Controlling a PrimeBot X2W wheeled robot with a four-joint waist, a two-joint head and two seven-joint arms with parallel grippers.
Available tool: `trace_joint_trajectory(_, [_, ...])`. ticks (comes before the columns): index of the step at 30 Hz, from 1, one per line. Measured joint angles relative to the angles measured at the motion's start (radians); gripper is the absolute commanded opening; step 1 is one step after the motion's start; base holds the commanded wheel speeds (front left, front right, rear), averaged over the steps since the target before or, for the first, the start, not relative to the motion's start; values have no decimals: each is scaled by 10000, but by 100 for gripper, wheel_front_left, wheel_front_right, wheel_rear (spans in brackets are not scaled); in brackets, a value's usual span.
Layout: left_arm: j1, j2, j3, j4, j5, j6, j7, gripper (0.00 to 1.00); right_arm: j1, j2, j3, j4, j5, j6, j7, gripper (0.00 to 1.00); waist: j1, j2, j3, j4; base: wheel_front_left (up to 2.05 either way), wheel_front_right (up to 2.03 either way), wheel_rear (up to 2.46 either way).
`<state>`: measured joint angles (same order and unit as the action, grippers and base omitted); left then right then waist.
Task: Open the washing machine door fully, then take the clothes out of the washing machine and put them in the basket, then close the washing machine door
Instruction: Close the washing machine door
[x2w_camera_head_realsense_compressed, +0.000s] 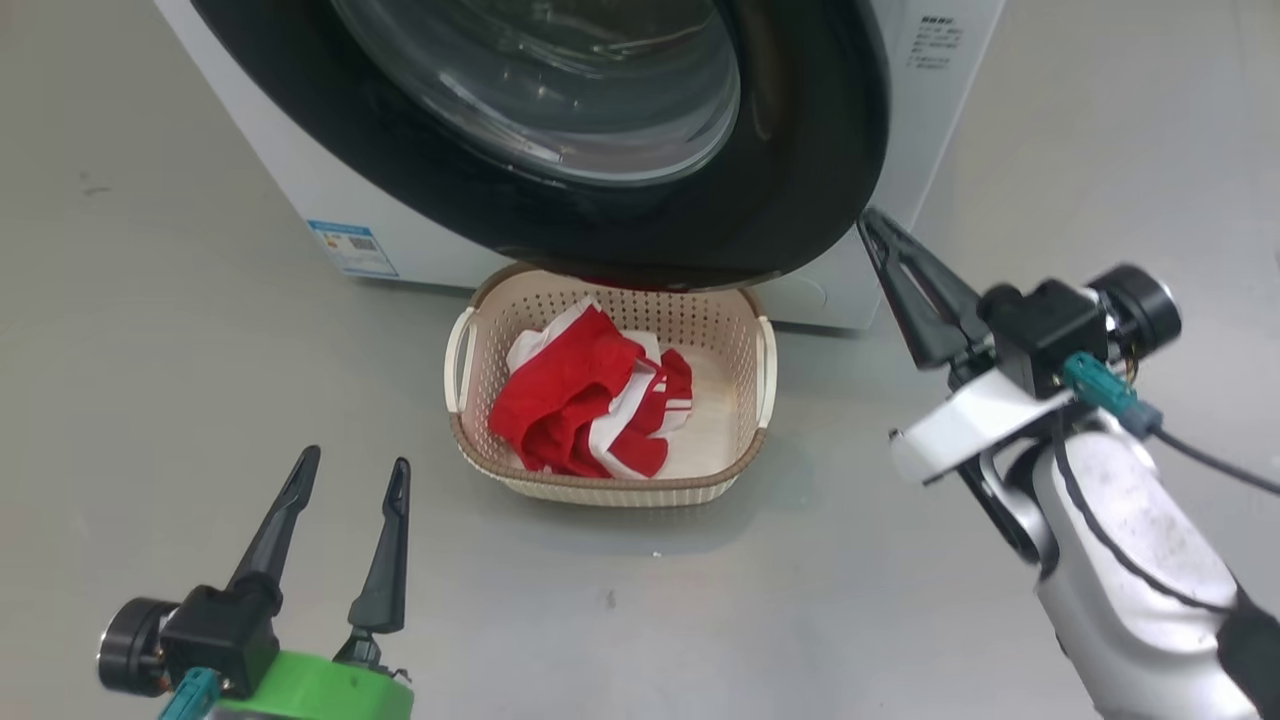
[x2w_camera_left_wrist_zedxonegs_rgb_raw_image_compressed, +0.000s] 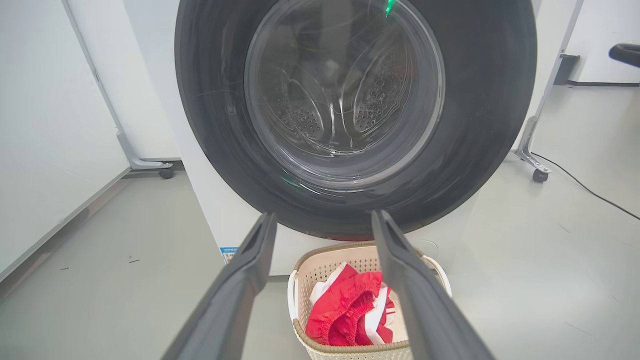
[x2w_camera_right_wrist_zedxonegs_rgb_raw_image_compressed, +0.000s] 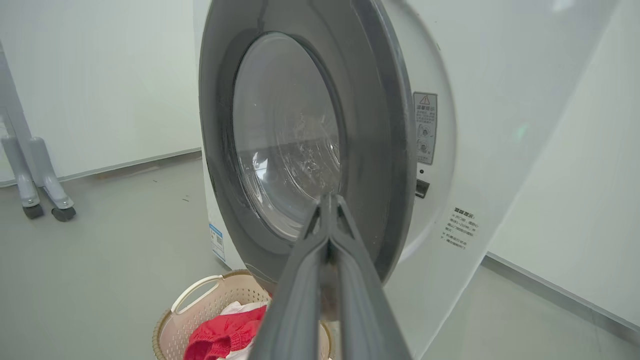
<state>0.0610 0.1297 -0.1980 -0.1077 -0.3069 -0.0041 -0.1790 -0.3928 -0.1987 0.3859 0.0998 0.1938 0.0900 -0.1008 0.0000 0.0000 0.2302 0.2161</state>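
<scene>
The washing machine door (x2w_camera_head_realsense_compressed: 800, 150), glossy black with a glass bowl window, hangs just off the white washing machine (x2w_camera_head_realsense_compressed: 260, 130). A narrow gap at its right edge leaves the latch socket (x2w_camera_right_wrist_zedxonegs_rgb_raw_image_compressed: 421, 188) showing. The cream basket (x2w_camera_head_realsense_compressed: 610, 490) sits on the floor under the door and holds the red and white clothes (x2w_camera_head_realsense_compressed: 570, 400). My right gripper (x2w_camera_head_realsense_compressed: 868, 218) is shut and empty, its tips at the door's lower right rim (x2w_camera_right_wrist_zedxonegs_rgb_raw_image_compressed: 370, 125); I cannot tell whether they touch. My left gripper (x2w_camera_head_realsense_compressed: 355, 462) is open and empty, low and left of the basket, pointing at the door (x2w_camera_left_wrist_zedxonegs_rgb_raw_image_compressed: 475, 100).
Grey floor lies all around the basket. Wheeled frame legs stand left (x2w_camera_left_wrist_zedxonegs_rgb_raw_image_compressed: 160, 170) and right (x2w_camera_left_wrist_zedxonegs_rgb_raw_image_compressed: 535, 165) of the machine. A dark cable (x2w_camera_left_wrist_zedxonegs_rgb_raw_image_compressed: 585, 187) runs across the floor on the right. White wall panels close off both sides.
</scene>
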Motion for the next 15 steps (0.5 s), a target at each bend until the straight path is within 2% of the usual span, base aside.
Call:
trace_joint_trajectory(8, [-754, -115, -140, 107, -8, -249, -173, 100, -1622, 100, 263, 506, 79, 224, 341, 0, 0, 0, 800, 351, 0, 0, 0])
trace_joint_trajectory(15, [-1327, -219, -320, 355, -86, -464, -265, 100, -2858, 50, 240, 1135, 380, 253, 533, 0, 0, 0, 1419, 641, 0, 0, 0])
